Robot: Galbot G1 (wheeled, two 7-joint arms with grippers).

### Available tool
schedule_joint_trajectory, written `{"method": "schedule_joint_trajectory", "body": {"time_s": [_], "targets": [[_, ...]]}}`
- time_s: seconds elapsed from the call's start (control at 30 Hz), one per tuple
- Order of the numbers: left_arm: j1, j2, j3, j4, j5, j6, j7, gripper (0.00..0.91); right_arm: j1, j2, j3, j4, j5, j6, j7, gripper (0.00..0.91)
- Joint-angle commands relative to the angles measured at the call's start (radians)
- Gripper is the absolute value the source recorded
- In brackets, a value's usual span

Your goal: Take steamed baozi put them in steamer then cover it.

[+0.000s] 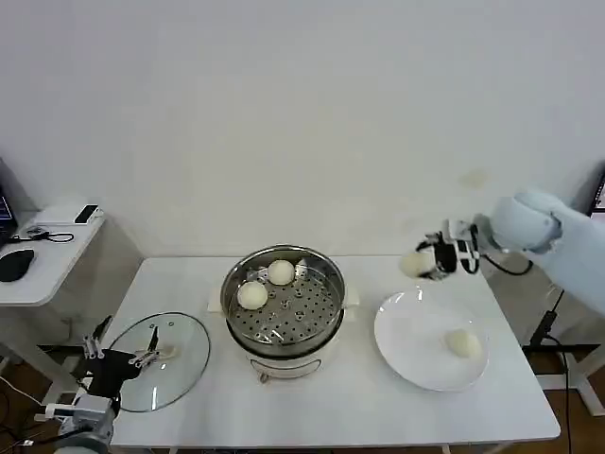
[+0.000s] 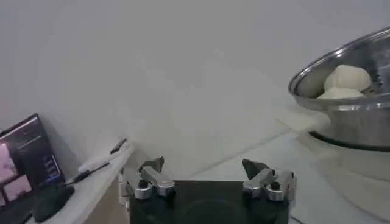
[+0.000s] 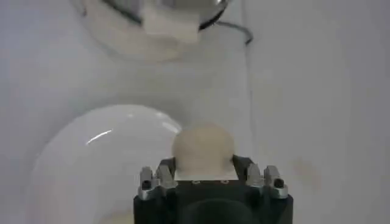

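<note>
My right jaws [image 1: 427, 260] are clamped on a baozi [image 1: 413, 263], which I hold in the air at the right of the head frame, above the upper left rim of the white plate [image 1: 406, 350]; in the right wrist view the bun [image 3: 203, 148] sits snug between the two sides. To do this step well, I judge I should keep the squeeze light so the soft bun does not dent, carry it leftward high enough to pass the steamer [image 1: 284, 298] rim, and lower it onto a bare patch of the perforated tray at the centre of the frame. Two baozi [image 1: 267, 284] already lie in the upper left of the tray, touching or nearly so, so the lower right part looks the safer landing spot. One more baozi [image 1: 461, 342] waits on the plate. My left jaws [image 1: 121, 356] stand apart, idle at the lower left, over the cover [image 1: 180, 374], which lies flat on the surface [image 1: 321, 411] beside the steamer. A side desk with a mouse and cables sits at far left, well apart.
</note>
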Motion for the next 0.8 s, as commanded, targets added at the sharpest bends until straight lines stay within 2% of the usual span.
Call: {"method": "schedule_joint_trajectory", "body": {"time_s": [0.03, 0.2, 0.57, 0.8], "targets": [[0.0, -0.005, -0.018, -0.002, -0.006, 0.001, -0.001, 0.907, 0.221, 0.256, -0.135, -0.019, 0.089, 0.03, 0.052, 0.645], [0.009, -0.019, -0.035, -0.021, -0.008, 0.003, 0.0, 0.907, 0.216, 0.366, -0.171, -0.027, 0.117, 0.055, 0.062, 0.645], [0.026, -0.039, -0.079, -0.04, -0.015, 0.003, -0.001, 0.907, 0.163, 0.601, -0.27, -0.121, 0.071, 0.172, 0.019, 0.645], [0.03, -0.052, -0.088, -0.041, -0.02, 0.001, -0.001, 0.907, 0.152, 0.675, -0.319, -0.155, 0.011, 0.264, -0.019, 0.655]]}}
